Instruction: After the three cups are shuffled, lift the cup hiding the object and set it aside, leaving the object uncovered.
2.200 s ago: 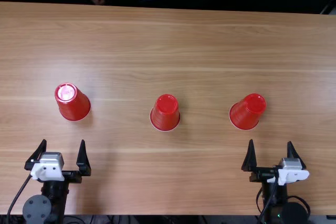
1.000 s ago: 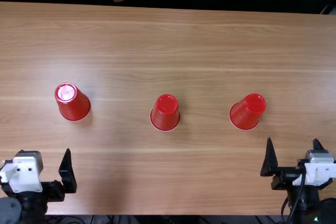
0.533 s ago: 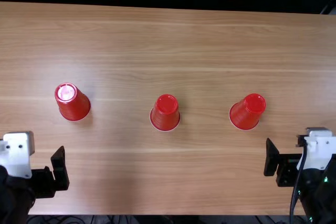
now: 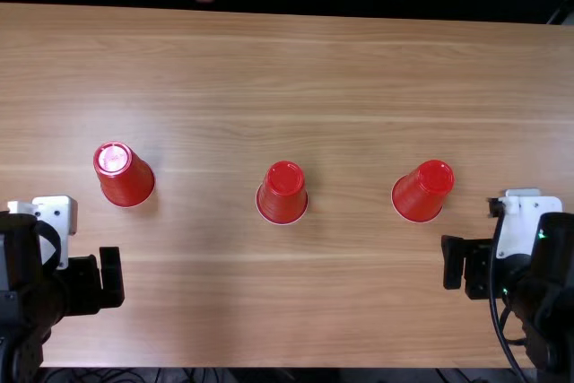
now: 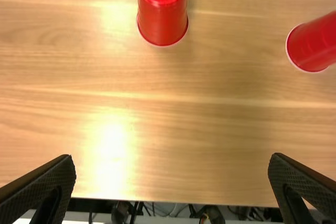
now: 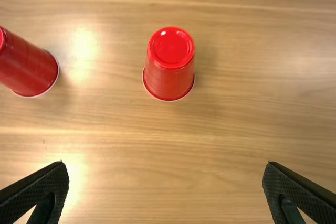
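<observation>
At the six o'clock edge we held left gripper (image 5: 169,158) and right gripper (image 6: 164,164) back, jaws wide, empty, seemingly for shuffling room. The left cup (image 4: 124,177) sat at nine, middle cup (image 4: 282,193) centre, right cup (image 4: 423,191) at three; which hid the object, unclear.

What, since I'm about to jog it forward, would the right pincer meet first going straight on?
Likely the right-hand red cup, centred ahead of the open right pincer in its wrist view. It seems angled down, so the table short of the cup could come first; depth is unclear.
</observation>
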`<move>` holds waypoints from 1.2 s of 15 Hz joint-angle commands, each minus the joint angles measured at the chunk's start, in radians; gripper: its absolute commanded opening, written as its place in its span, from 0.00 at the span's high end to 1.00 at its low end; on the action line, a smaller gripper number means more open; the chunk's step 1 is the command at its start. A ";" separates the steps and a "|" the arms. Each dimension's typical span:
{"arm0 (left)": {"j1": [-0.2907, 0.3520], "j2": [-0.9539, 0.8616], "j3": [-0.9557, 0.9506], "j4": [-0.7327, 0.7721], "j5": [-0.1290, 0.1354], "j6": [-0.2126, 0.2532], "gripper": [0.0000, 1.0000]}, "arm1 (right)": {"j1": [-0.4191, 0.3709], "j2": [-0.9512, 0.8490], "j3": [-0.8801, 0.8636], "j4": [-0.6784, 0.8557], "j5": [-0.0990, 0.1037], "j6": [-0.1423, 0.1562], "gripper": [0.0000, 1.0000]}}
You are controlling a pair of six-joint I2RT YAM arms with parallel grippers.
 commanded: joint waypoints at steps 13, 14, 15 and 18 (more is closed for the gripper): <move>-0.006 0.064 0.025 -0.014 0.009 0.005 0.00 | 0.005 0.448 0.025 0.278 -0.024 0.011 0.00; -0.009 0.064 0.025 -0.014 0.009 0.005 0.00 | 0.003 0.482 0.025 0.309 -0.024 0.011 0.00; -0.011 0.064 0.025 -0.014 0.009 0.005 0.00 | 0.003 0.515 0.026 0.333 -0.024 0.011 0.00; -0.011 0.064 0.025 -0.014 0.009 0.005 0.00 | 0.000 0.592 0.025 0.374 -0.024 0.013 0.00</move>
